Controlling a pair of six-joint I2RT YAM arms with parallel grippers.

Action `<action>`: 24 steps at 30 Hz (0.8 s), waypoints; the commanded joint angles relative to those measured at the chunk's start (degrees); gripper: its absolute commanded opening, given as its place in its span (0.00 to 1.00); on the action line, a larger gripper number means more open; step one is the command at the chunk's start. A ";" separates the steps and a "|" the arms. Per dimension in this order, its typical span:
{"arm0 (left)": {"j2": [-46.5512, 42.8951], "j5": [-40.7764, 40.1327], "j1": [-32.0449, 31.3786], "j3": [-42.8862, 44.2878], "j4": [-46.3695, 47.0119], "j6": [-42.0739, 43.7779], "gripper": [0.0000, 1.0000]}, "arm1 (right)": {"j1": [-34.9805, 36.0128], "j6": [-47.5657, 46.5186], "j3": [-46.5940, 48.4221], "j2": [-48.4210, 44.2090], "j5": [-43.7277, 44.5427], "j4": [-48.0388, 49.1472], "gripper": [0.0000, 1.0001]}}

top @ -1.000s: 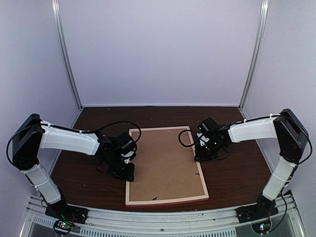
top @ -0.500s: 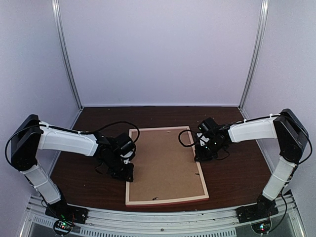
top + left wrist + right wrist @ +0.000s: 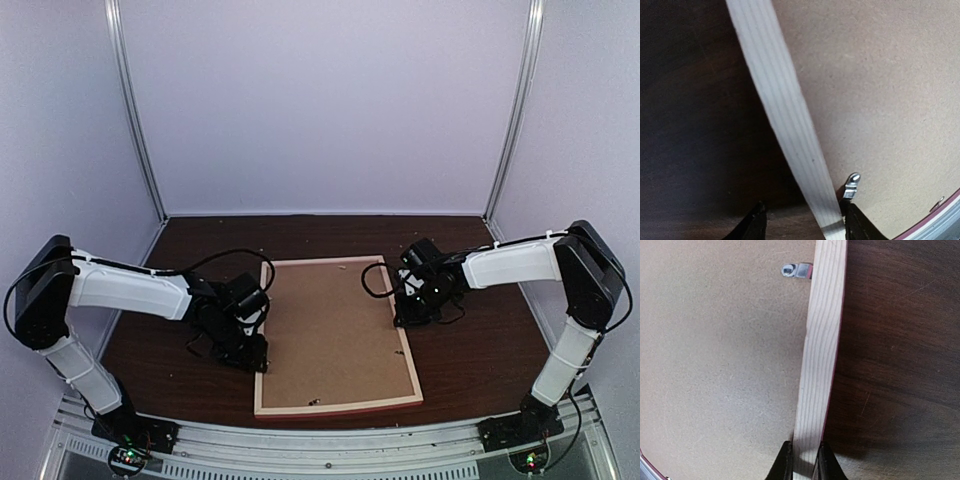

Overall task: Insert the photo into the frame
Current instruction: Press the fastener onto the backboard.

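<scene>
Our left gripper (image 3: 804, 222), now parted, straddles the edge of the pink-rimmed rectangular wooden picture frame (image 3: 335, 406), while our right gripper (image 3: 803, 465) stays clamped on it.

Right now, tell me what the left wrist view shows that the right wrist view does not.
Only the left wrist view: the left gripper open, its fingers straddling the frame rail with a gap. Only the right wrist view: the right gripper pinched shut on the opposite rail, with pink along that rail's outer edge. Both: pale wood rail, brown backing board, a metal tab, dark table.
</scene>
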 commanded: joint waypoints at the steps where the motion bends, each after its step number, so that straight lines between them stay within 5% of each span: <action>1: -2.02 -3.04 -0.01 1.39 -3.75 0.77 0.56 | 0.15 -2.06 -3.36 4.70 0.41 -1.02 0.03; 24: 7.73 -8.67 2.16 12.65 -9.40 7.70 0.59 | 0.11 -2.15 -3.17 4.04 0.89 -1.78 0.03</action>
